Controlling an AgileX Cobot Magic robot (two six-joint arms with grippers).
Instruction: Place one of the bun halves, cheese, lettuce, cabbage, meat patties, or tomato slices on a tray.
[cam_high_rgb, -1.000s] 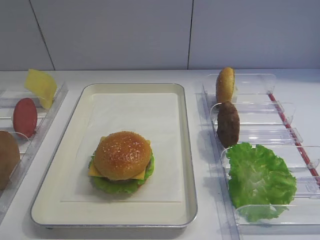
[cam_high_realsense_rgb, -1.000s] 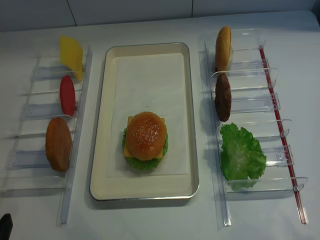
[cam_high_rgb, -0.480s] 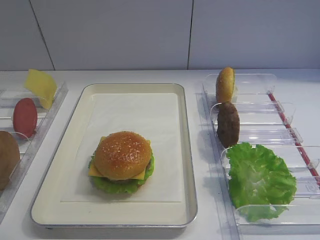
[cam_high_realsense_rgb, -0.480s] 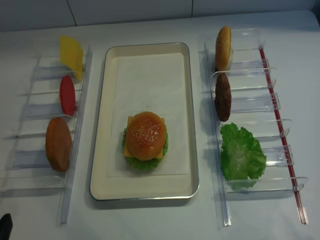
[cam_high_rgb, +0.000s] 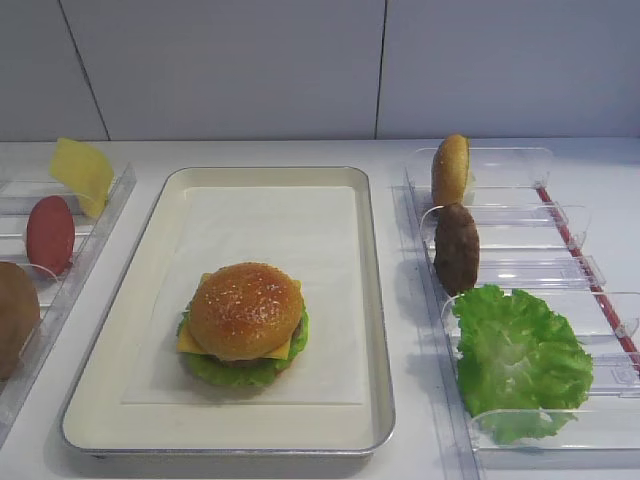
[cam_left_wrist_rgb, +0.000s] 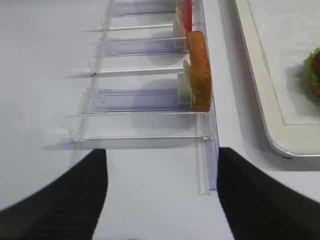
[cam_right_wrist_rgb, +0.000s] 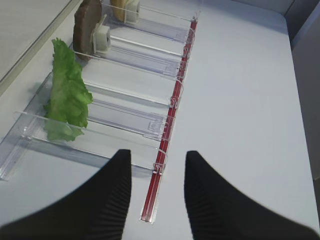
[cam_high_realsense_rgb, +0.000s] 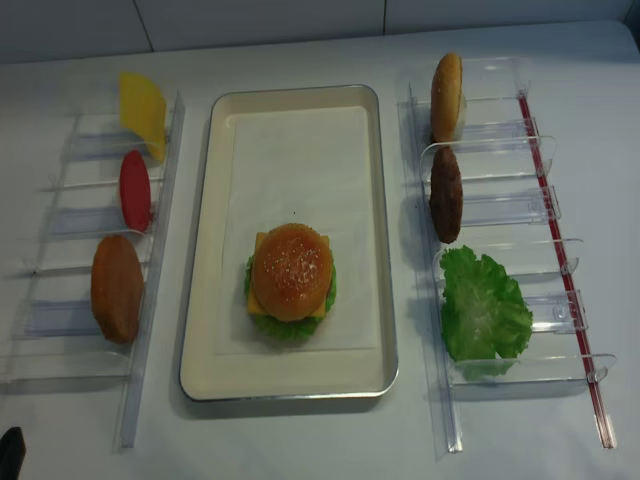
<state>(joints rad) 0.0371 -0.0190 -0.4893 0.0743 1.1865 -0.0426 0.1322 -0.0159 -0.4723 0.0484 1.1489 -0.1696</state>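
Note:
A stacked burger stands on the front part of the tray (cam_high_rgb: 372, 300), on its white paper liner. Its top is a sesame bun half (cam_high_rgb: 245, 308), over cheese, a patty edge and lettuce. My left gripper (cam_left_wrist_rgb: 161, 150) is wide open and empty, above the table by the near end of the left rack. In that rack stands a plain bun half (cam_left_wrist_rgb: 199, 70). My right gripper (cam_right_wrist_rgb: 158, 152) has its jaws a little apart with nothing between them, over the near end of the right rack's red strip (cam_right_wrist_rgb: 172, 110). Neither gripper touches food.
The left clear rack (cam_high_realsense_rgb: 150, 300) holds a cheese slice (cam_high_realsense_rgb: 143, 110), a tomato slice (cam_high_realsense_rgb: 134, 190) and a bun half (cam_high_realsense_rgb: 117, 288). The right rack (cam_high_realsense_rgb: 440, 400) holds a bun half (cam_high_realsense_rgb: 446, 95), a meat patty (cam_high_realsense_rgb: 445, 194) and lettuce (cam_high_realsense_rgb: 484, 310).

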